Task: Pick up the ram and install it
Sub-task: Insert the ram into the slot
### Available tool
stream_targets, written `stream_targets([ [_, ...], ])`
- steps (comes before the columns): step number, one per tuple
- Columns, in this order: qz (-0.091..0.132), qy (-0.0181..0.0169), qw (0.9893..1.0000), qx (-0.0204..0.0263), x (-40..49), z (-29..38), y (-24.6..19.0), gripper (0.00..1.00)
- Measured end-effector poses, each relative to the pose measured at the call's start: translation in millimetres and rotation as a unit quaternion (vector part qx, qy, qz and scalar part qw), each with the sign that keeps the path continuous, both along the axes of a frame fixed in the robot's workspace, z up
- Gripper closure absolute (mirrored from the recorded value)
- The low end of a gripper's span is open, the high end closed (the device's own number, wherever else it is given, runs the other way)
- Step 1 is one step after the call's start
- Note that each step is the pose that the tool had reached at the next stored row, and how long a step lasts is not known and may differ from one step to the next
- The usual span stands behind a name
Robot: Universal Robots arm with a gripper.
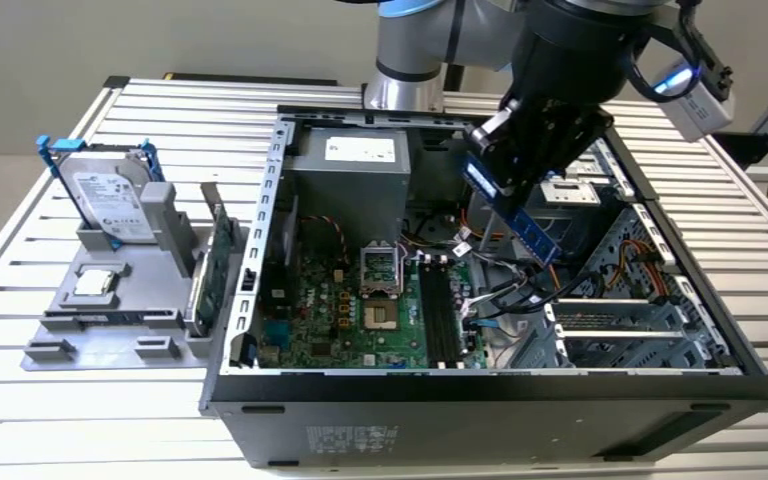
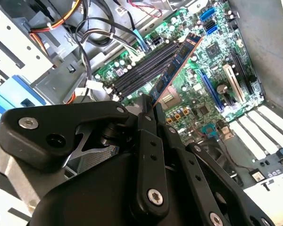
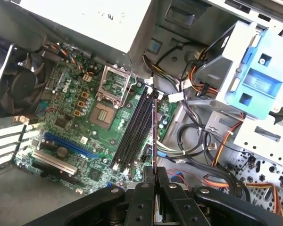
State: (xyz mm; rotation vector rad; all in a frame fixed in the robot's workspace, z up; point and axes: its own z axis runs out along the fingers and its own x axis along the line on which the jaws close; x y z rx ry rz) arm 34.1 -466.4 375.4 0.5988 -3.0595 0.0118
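The gripper [image 1: 507, 170] hangs over the open computer case [image 1: 491, 400], which lies on its side on a slatted metal table [image 1: 157, 110]. Its fingers [image 3: 142, 202] are closed narrow on the middle of the ram [image 1: 534, 232], pinching the thin stick between them. In the exterior view the ram slants down from the gripper into the case, with its lower end to the right of the main board [image 1: 344, 320], over the loose cables [image 1: 491, 298].

In the first wrist view the ram [image 3: 154, 136] appears edge-on, running out from the gripper [image 3: 154, 172] in line with the black memory slots [image 3: 134, 127] and over their outer edge. In the second wrist view the ram [image 2: 177, 61] shows its row of chips and lies at a slight angle across the memory slots [image 2: 141, 70], out from the gripper [image 2: 153, 107]. It is not seated in a slot; whether its far end touches anything I cannot tell.

The processor socket [image 3: 105, 113] sits beside the slots, and the grey power supply [image 1: 357, 165] fills the far end of the case. On the exterior view's left, right beside the case, a grey stand [image 1: 104, 320] holds a hard drive [image 1: 107, 205] in a blue frame. A green card [image 1: 220, 255] stands upright at the stand's edge nearest the case.
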Motion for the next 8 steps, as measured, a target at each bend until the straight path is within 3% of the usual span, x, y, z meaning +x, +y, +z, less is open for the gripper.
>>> stream_targets([
  [8,-0.025,-0.0028,0.9997,0.0002,0.0,-0.1,0.0,1.00],
])
